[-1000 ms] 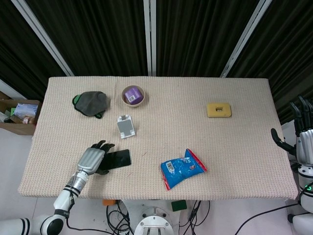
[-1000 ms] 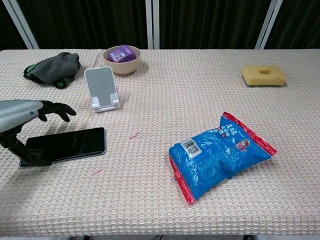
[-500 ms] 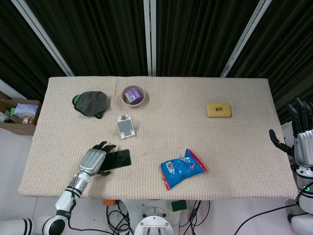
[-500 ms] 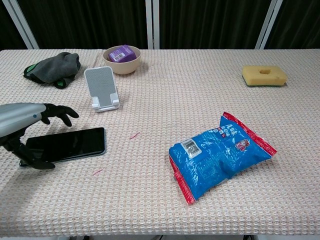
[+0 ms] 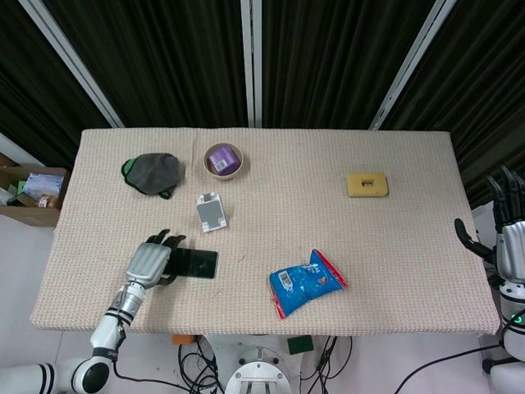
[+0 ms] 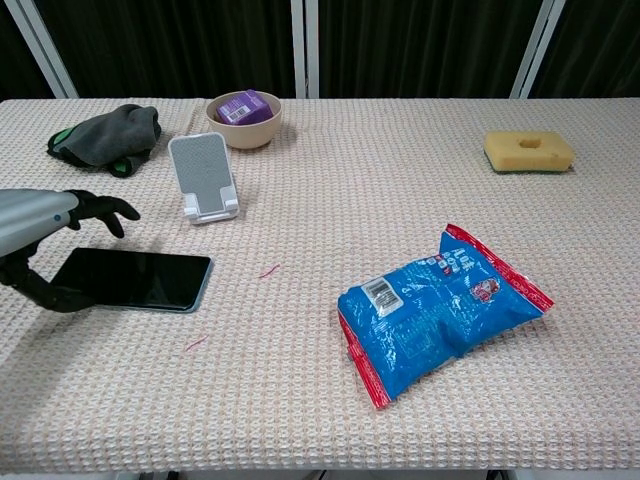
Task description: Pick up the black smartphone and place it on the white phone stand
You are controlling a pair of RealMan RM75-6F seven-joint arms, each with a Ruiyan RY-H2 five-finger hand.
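The left hand sits in the lower left of the head view, at the left end of the black smartphone. In the chest view the left hand has dark fingers arched over the top of the phone's left end and a thumb below its near edge, but it does not yet pinch that end. The black smartphone lies flat on the surface, not yet held.

The right hand hangs at the right edge of the head view, off the surface, fingers spread and holding nothing.

Handling judgement: the phone is a thin, rigid slab with a glossy face. It is likely slippery and moderately light, and it will not flex. Grip it across the short width near one end, keeping the other end free to seat into the lip of the stand.

The white phone stand stands just above the phone in the head view, near but apart from it.

Item count:
- one phone
- one stand
- one beige bowl holding a purple item
- one dark cloth
- one yellow sponge
- one blue snack bag
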